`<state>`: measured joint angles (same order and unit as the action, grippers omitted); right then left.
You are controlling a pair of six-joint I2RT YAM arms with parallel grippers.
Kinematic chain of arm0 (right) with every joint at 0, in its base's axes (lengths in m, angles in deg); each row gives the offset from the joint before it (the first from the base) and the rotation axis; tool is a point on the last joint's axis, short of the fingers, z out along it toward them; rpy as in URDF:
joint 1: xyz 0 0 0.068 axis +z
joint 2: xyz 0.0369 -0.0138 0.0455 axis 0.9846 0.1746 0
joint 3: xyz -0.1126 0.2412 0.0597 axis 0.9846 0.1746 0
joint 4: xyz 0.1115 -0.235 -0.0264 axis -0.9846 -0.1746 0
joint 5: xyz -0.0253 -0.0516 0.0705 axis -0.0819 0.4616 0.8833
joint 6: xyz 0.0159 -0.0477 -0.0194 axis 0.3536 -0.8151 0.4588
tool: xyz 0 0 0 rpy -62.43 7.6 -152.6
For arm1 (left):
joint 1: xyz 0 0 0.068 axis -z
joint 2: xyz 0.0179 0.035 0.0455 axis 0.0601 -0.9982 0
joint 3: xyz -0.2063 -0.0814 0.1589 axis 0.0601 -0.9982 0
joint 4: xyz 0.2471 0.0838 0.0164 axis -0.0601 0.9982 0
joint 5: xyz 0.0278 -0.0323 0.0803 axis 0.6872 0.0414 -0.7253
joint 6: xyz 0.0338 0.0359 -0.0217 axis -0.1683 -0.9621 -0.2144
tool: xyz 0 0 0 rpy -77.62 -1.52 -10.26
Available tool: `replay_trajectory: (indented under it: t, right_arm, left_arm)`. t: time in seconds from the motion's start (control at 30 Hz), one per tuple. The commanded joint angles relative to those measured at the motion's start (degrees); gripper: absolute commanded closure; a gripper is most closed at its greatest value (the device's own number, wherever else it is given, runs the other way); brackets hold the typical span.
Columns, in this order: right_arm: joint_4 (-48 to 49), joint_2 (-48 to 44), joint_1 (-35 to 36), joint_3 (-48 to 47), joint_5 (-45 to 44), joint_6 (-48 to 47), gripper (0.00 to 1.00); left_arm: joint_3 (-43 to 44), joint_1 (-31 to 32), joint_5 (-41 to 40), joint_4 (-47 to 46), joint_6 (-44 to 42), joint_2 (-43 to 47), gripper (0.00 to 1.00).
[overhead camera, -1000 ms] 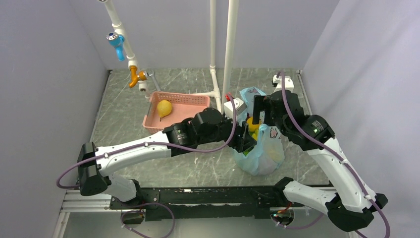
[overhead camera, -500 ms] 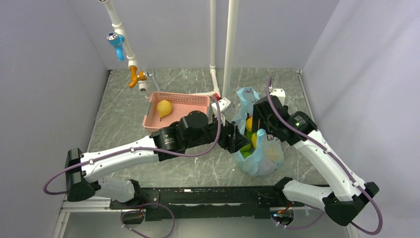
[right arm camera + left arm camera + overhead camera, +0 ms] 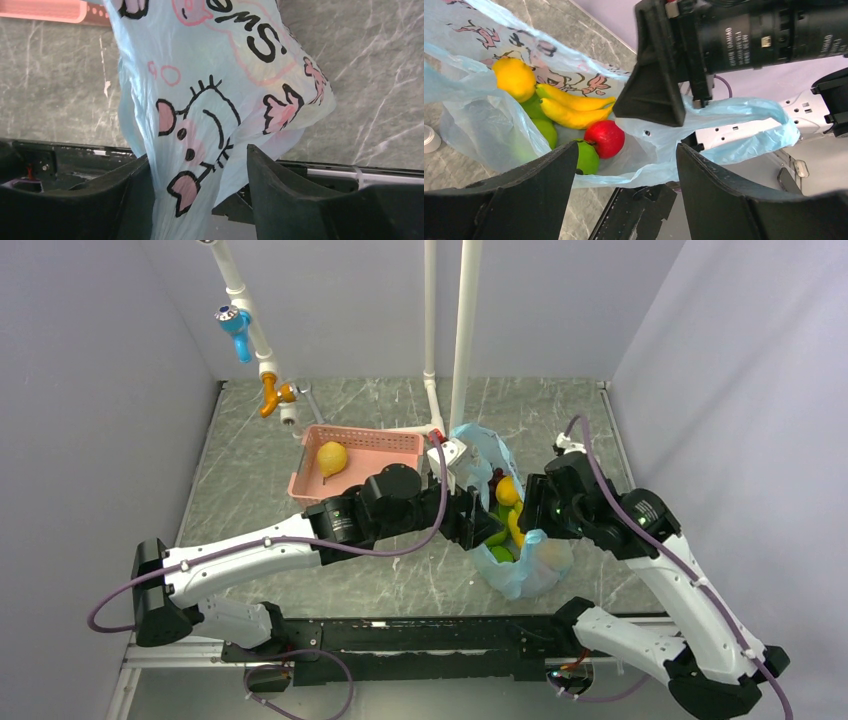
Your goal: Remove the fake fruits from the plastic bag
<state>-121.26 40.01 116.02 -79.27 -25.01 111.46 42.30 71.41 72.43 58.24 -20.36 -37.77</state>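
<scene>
Found the plastic bag (image 3: 530, 570) upright on the table, mouth open, holding orange (image 3: 514, 77), bananas (image 3: 571, 107), red apple (image 3: 606, 138) and green apple (image 3: 586, 157). Spotted the yellow pear (image 3: 332, 457) already out, in the pink basket (image 3: 395, 438) left of the bag. Saw left gripper (image 3: 626, 150) fingers spread wide astride the bag's left rim, nothing pinched. Saw right gripper (image 3: 197, 155) fingers apart around the bag's right wall; couldn't tell whether grasping or just bracketing.

Risks, as judged:
- Likely to stretch or tear the thin film under opposing pulls.
- Likely to tip the bag and spill fruit in front of it with a one-sided tug.
- Liable to snag a tie handle on a finger.
- Easy to squirt glossy round fruit out of a pinch.
- Prone to gripper collision at the one bag mouth.

Logged grey marble-look tabletop (image 3: 250, 440): hard and flat, so free rolling for escaped fruit. Noted white PVC pipes (image 3: 465, 340) and blue valve (image 3: 235, 320) behind the bag, plain pale walls around.
</scene>
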Motion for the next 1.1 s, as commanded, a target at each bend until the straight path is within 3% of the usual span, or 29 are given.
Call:
replay_trajectory:
  t: [0.0, 0.13, 0.27, 0.43, 0.67, 0.73, 0.83, 1.07]
  right_arm:
    - [-0.32, -3.69, -0.05, -1.05, 3.04, 0.64, 0.46]
    - [3.62, -6.55, -0.06, 1.01, 6.76, -1.35, 0.72]
    - [6.64, -9.07, -0.05, 3.4, 8.93, -3.33, 1.0]
    - [10.76, -13.47, -0.04, 5.66, 12.1, -5.02, 1.0]
    - [13.42, -15.23, -0.06, 8.57, 16.28, -8.03, 1.0]
    - [14.03, -15.93, -0.04, 9.02, 16.14, -8.14, 1.0]
    - [14.9, -17.21, -0.06, 9.18, 16.88, -8.8, 1.0]
    - [13.51, -17.04, -0.08, 9.09, 14.54, -9.44, 1.0]
  left_arm:
    - [2.75, 0.06, -0.22, 0.21, -1.47, -0.47, 0.23]
    - [6.22, 0.06, 0.84, 3.17, -3.27, -3.85, 0.28]
    - [7.98, 0.1, 1.17, 3.63, -5.38, -7.09, 0.43]
    - [6.98, 0.11, -0.4, 0.79, -7.16, -10.34, 0.61]
    - [4.94, 0.86, -0.41, -4.15, -8.62, -15.76, 0.6]
    - [4.63, 1.55, -4.8, -4.27, -9.8, -17.56, 0.6]
    - [4.38, 1.7, -7.53, -4.27, -10.54, -20.66, 0.52]
    - [3.15, 1.65, -4.89, -4.23, -8.09, -24.92, 0.39]
